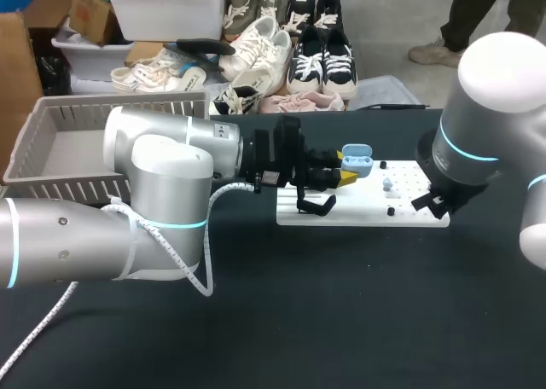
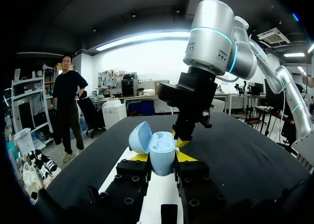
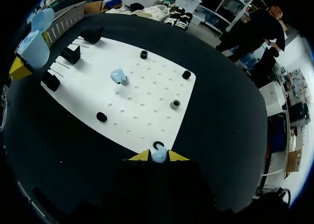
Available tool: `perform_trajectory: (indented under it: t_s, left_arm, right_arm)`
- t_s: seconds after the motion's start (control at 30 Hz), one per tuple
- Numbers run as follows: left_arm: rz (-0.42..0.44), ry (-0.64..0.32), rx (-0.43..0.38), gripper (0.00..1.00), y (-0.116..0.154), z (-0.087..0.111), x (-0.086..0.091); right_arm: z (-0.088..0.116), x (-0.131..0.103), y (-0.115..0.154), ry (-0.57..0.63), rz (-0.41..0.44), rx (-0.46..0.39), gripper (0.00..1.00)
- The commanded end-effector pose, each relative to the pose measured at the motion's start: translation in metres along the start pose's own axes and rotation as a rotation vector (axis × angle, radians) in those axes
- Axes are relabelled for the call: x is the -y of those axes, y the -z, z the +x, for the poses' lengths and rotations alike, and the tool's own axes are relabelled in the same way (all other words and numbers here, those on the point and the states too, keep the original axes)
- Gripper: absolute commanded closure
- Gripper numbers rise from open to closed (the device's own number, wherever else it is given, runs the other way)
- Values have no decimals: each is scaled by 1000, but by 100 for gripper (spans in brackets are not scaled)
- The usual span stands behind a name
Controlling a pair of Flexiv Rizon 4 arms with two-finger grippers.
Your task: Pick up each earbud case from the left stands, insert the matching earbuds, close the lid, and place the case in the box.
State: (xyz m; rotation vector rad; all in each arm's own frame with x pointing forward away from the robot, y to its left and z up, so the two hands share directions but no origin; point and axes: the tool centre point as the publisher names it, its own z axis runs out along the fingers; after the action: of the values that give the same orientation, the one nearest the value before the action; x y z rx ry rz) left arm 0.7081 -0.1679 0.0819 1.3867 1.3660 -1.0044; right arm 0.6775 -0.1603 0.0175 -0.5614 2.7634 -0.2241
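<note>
My left gripper [image 2: 162, 160] is shut on a light blue earbud case [image 2: 162, 154], held upright with its lid [image 2: 140, 137] swung open; in the head view the case [image 1: 356, 159] hangs over the white pegboard [image 1: 363, 208]. My right gripper [image 3: 158, 157] is down at the pegboard's [image 3: 142, 98] near edge, its yellow tips pressed against both sides of a light blue earbud [image 3: 158, 156] by a black peg. A second light blue earbud [image 3: 119, 76] stands further in on the board. In the left wrist view my right gripper [image 2: 189, 131] is just ahead of the case.
A grey slatted box [image 1: 51, 150] sits at the table's far left. Black stands [image 3: 70, 54] line one edge of the pegboard and small black pegs [image 3: 175, 104] dot it. Black tabletop [image 1: 358, 304] surrounds the board.
</note>
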Motion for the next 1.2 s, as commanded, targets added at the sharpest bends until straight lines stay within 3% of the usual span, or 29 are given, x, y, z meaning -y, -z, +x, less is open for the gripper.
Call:
perform_trajectory:
  t_s: [0.03, 0.2, 0.53, 0.7, 1.2]
  left_arm:
    - [-2, 0, 1, 100, 0, 0, 0]
    - [-2, 0, 1, 100, 0, 0, 0]
    - [-2, 0, 1, 100, 0, 0, 0]
    - [-2, 0, 1, 100, 0, 0, 0]
    - [-2, 0, 1, 100, 0, 0, 0]
  right_arm:
    - [-1, -2, -2, -2, 2, -5, 98]
    - [0, -2, 3, -3, 6, -7, 100]
    - [8, 0, 43, -9, 8, 3, 100]
    - [12, -5, 56, 28, -49, -13, 100]
    - [12, -5, 56, 28, -49, -13, 100]
